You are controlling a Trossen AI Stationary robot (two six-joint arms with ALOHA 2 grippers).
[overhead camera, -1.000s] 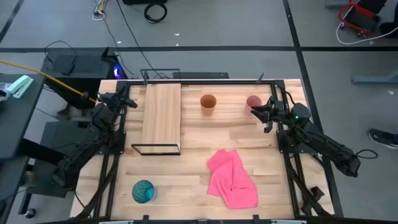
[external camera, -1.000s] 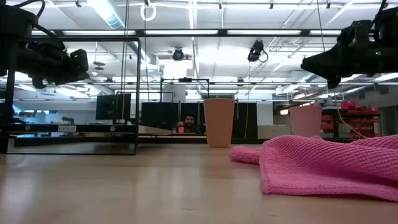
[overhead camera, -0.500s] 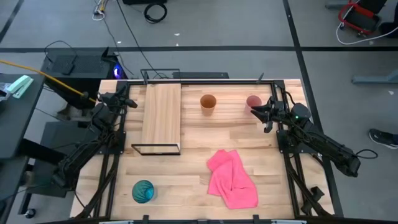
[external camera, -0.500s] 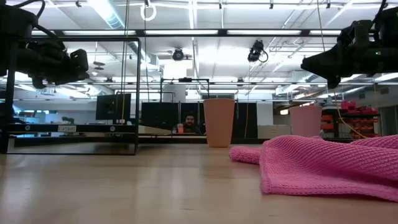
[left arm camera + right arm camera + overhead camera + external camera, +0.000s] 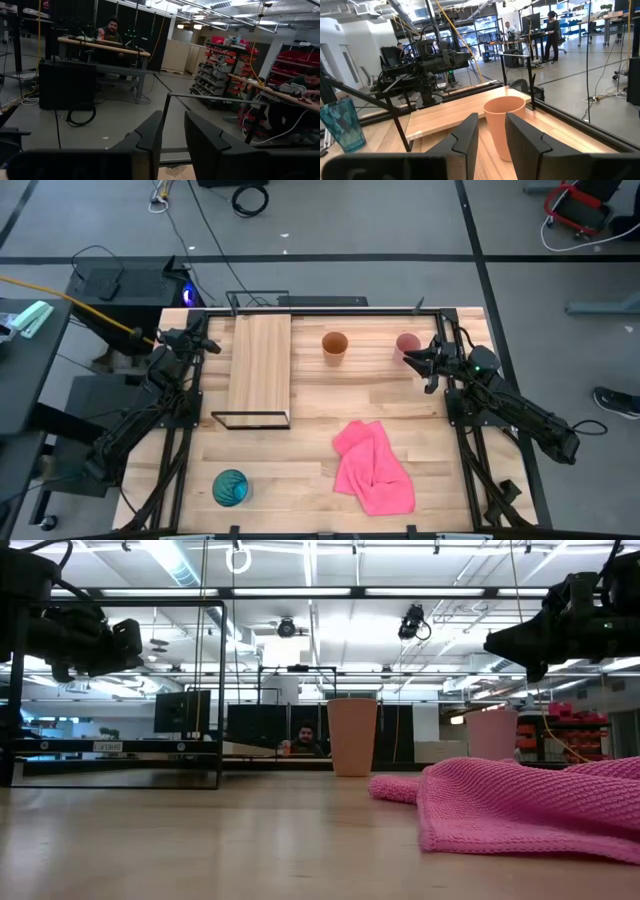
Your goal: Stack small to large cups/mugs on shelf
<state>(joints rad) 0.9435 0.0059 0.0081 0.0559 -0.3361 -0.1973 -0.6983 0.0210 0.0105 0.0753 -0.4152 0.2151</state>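
Note:
The shelf (image 5: 260,370) is a long light-wood board in a black wire frame, lying on the table's far left part. The orange cup (image 5: 335,346) and the small pink cup (image 5: 408,343) stand upright to its right. The teal cup (image 5: 230,488) stands near the table's near left edge. My right gripper (image 5: 412,358) hovers open just beside the pink cup, on its near side and above table height (image 5: 495,643). It faces the orange cup (image 5: 506,125). My left gripper (image 5: 210,345) waits open at the shelf's far left corner, touching nothing.
A crumpled pink cloth (image 5: 375,467) lies on the table's near right part and fills the right side of the low view's foreground (image 5: 520,800). The shelf's wire frame (image 5: 120,690) stands up around the board. People sit and stand at desks in the room beyond the table.

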